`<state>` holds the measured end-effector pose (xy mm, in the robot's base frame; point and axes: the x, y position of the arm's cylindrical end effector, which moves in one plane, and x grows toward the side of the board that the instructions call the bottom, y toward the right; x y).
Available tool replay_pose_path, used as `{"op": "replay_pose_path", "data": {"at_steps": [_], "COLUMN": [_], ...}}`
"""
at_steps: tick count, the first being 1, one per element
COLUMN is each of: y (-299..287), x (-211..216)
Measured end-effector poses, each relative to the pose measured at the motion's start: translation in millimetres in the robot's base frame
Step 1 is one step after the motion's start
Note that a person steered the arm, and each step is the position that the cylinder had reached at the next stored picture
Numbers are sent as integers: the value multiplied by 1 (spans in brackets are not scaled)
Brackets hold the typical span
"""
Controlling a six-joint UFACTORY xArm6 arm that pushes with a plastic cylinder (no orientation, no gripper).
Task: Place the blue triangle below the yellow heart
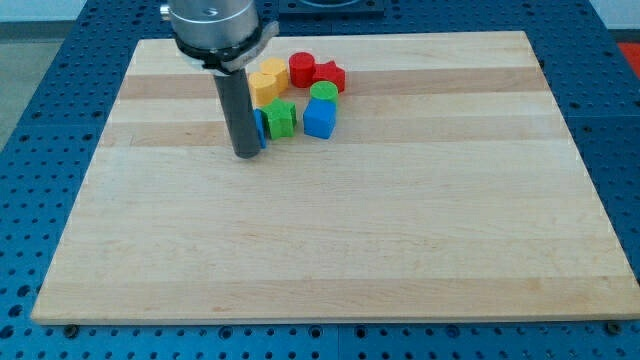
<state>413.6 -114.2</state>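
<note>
Wooden board (400,250): my tip (245,155) hides blue triangle (260,125) (mostly).

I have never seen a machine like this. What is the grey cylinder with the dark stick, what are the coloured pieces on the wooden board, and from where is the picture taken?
There is only one picture of this moment, from a single camera that looks down at the board from its near edge. The grey cylinder is the end of a robot arm. It has no grasping tool and holds nothing; it only pushes with a straight dark rod. The rod's lower end, my tip, rests on the wooden board.

Small toy blocks lie in a group near the view's top. The blue triangle is mostly hidden behind the rod, at the right side of my tip. The green star is just to its right, then a blue cube. Above them lie the yellow heart, two red blocks and a green round block.
</note>
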Motion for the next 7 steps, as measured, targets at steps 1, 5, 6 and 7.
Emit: {"op": "replay_pose_path", "data": {"at_steps": [1,5,6,7], "y": [-14,-17,-17,-16], "x": [-12,-61,-72,-83]}}
